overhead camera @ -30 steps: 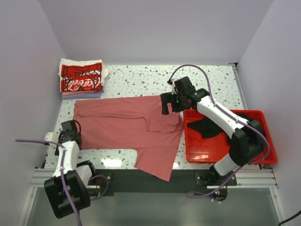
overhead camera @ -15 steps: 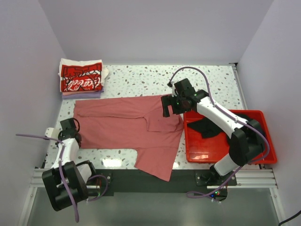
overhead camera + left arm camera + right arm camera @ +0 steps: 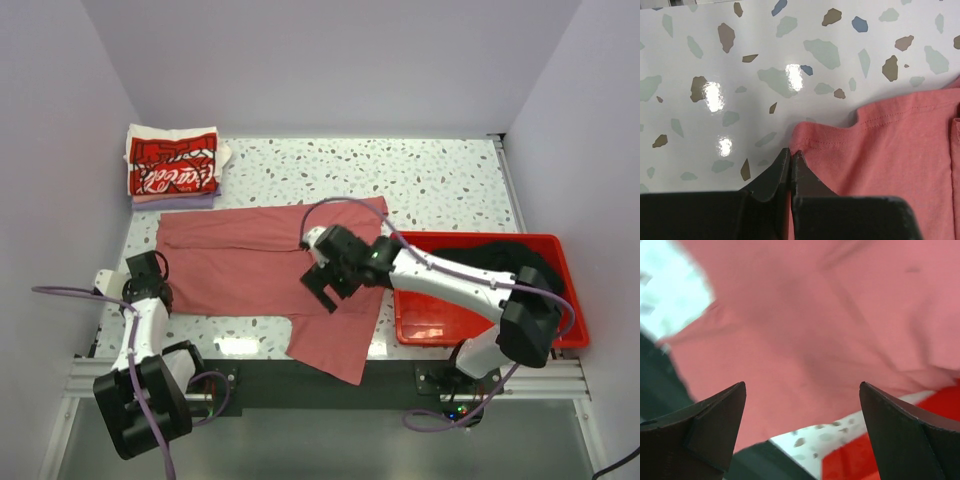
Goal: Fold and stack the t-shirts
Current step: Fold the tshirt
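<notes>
**Top external view.** The dusty-red t-shirt (image 3: 240, 260) lay spread flat on the table (image 3: 440, 170). Its long axis ran left to right, and one lobe, probably a sleeve, draped over the near edge. The hem end was judged to point left and the neck end toward the red bin (image 3: 440, 320); the neck itself was hidden under the right arm. The folded stack (image 3: 172, 165) sat in the far-left corner, with the Coca-Cola print on top. The black t-shirt (image 3: 510, 255) lay in the bin. The left gripper (image 3: 148, 272) stood at the shirt's near-left corner and the right gripper (image 3: 322, 285) over its right half. The step in hand was judged to be the first fold of this shirt, not yet made.

**Left wrist view.** The left gripper (image 3: 790, 159) had its fingers pressed together, with the tips at the stitched hem corner of the dusty-red t-shirt (image 3: 880, 150). Whether cloth was caught between them could not be told.

**Right wrist view.** The right gripper (image 3: 802, 385) was spread wide above the dusty-red t-shirt (image 3: 805, 330) and held nothing. The next move likely called for a descent and a pinch on the near edge, matching the left arm's corner, so that both ends could be carried across together.
</notes>
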Robot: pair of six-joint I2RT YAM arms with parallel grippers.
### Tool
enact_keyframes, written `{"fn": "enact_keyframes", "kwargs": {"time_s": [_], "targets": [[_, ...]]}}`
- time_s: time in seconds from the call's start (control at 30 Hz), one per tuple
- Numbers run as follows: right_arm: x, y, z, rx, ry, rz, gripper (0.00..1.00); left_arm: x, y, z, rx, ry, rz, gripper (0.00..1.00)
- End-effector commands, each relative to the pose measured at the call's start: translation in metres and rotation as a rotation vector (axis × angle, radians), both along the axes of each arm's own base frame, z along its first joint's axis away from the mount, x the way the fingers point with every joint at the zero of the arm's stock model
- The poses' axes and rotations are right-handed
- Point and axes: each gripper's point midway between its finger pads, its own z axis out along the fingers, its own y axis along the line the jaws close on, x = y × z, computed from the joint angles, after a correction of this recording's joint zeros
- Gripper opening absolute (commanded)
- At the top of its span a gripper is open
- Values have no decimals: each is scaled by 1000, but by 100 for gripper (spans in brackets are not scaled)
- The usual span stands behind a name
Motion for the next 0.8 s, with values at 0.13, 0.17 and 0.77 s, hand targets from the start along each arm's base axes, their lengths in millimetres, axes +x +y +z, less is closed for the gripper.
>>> {"fn": "enact_keyframes", "kwargs": {"time_s": [0.13, 0.17, 0.77], "targets": [[-112, 16, -32, -138, 27, 259, 99, 11, 7, 18, 26, -51, -3, 0], [-127, 17, -39, -156, 30, 292, 99, 11, 6, 18, 25, -50, -5, 0], [-177, 15, -103, -251, 82, 332, 76, 17, 3, 18, 9, -68, -33, 0]]}}
